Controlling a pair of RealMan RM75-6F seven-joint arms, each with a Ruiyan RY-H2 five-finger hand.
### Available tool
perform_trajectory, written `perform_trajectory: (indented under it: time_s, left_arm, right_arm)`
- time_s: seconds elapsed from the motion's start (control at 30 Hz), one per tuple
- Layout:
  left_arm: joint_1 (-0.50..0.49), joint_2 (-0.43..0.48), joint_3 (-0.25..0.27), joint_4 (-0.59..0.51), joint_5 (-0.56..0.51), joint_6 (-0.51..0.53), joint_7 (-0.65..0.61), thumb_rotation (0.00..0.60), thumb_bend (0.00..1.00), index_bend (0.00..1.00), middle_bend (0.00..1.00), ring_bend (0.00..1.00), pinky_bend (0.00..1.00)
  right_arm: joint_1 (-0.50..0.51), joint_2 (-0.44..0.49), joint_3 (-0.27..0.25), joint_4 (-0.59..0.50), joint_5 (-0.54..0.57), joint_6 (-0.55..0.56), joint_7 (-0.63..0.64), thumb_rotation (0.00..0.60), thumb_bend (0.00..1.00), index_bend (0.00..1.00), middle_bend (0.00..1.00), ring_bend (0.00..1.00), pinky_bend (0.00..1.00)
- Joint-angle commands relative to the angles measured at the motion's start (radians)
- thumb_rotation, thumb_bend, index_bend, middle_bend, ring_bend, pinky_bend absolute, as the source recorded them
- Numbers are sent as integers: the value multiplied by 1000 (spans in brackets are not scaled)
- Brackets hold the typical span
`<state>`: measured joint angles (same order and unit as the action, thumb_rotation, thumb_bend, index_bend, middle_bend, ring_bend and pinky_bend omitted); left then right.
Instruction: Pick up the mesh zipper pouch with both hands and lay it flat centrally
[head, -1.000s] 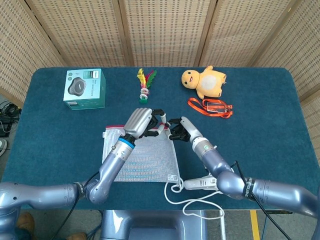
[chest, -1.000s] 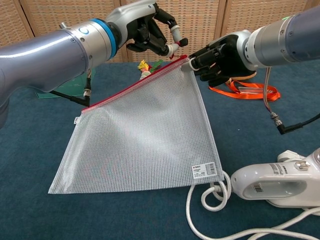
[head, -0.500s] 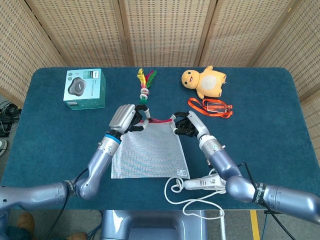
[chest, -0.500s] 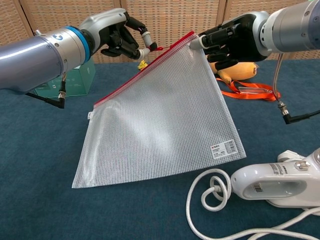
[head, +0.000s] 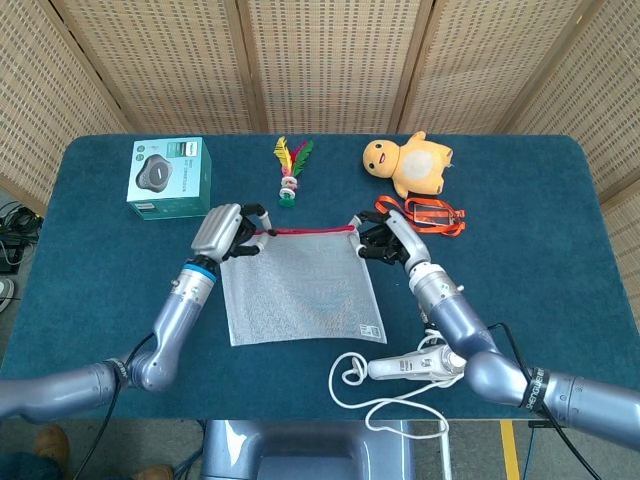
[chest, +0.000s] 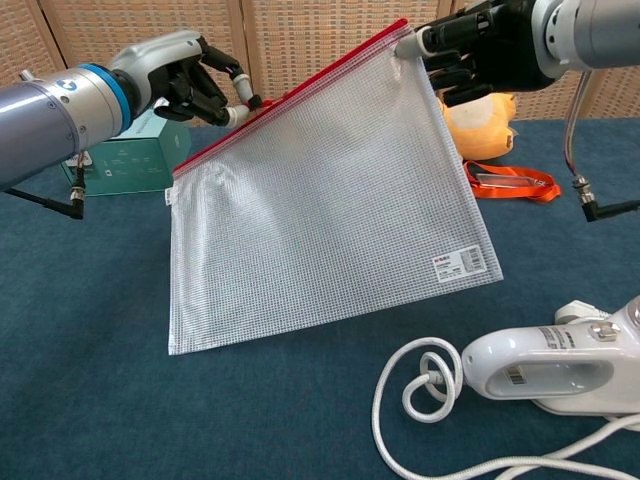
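The mesh zipper pouch (head: 300, 285) (chest: 320, 210) is white netting with a red zipper along its top edge. It hangs stretched between both hands, tilted, its lower left corner near the cloth. My left hand (head: 224, 232) (chest: 190, 85) pinches the red pull tab of the zipper, towards its left end. My right hand (head: 381, 238) (chest: 480, 45) grips the top right corner, held higher in the chest view.
A white handheld device (head: 410, 367) (chest: 555, 365) with a looped white cord (chest: 425, 385) lies at the front right. A teal box (head: 169, 177), a feathered shuttlecock (head: 290, 170), a yellow plush toy (head: 415, 162) and an orange lanyard (head: 425, 213) lie further back on the blue table (head: 100, 270).
Both hands have moved apart and away from me, raising the pouch. Its zipper edge is now pulled nearly straight between them and the mesh hangs more spread out.
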<state>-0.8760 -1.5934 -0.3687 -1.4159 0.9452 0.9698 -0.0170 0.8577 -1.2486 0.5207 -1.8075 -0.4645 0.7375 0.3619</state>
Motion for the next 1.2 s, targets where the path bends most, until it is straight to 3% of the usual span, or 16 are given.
perform_trajectory:
  time_s: [0.03,0.67,1.1,1.17,1.2]
  left_arm:
    - [18,21,3,13,1,-3,-13,600,757,872,975,974,1000]
    - [91,214,3,20,-31,-35,7,600,758,872,976,974,1000]
    - [102,258,-1,23,-58,-63,0,600,750,869,975,974,1000]
    - [101,261,3,17,-48,-78,-9,600,664,811,975,974,1000]
    - [101,264,6,16,-44,-85,-11,600,484,665,975,974,1000]
  right_arm:
    - [-11,17,4,-3,-5,-1,6,600,805,780,962,907,1000]
    - [-63,99,24,16,-1,-25,61,600,804,780,962,907,1000]
    - [-83,101,21,23,-19,-36,94,600,798,777,961,907,1000]
    - [-83,101,21,23,-26,-37,93,600,733,716,961,907,1000]
    - [-82,102,16,24,-32,-40,89,600,609,583,958,907,1000]
